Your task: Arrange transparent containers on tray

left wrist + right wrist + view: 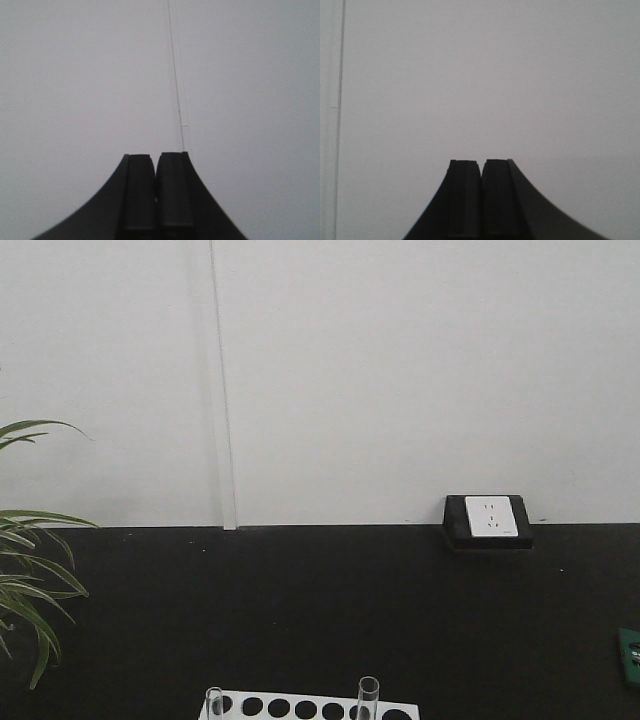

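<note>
Two transparent containers show in the front view at the bottom edge: one test tube (pixel 368 698) and a shorter one (pixel 214 703) stand upright in a white rack (pixel 305 708) with round dark holes. The tray is this rack, partly in view. My left gripper (pixel 156 156) is shut with nothing between its black fingers and faces a bare pale wall. My right gripper (pixel 481 162) is shut too, empty, and also faces the wall. Neither gripper appears in the front view.
A black tabletop (pixel 330 610) runs back to a white wall. A white socket on a black block (pixel 487 520) sits at the back right. Plant leaves (pixel 30 580) reach in from the left. A green object (pixel 631 652) pokes in at the right edge.
</note>
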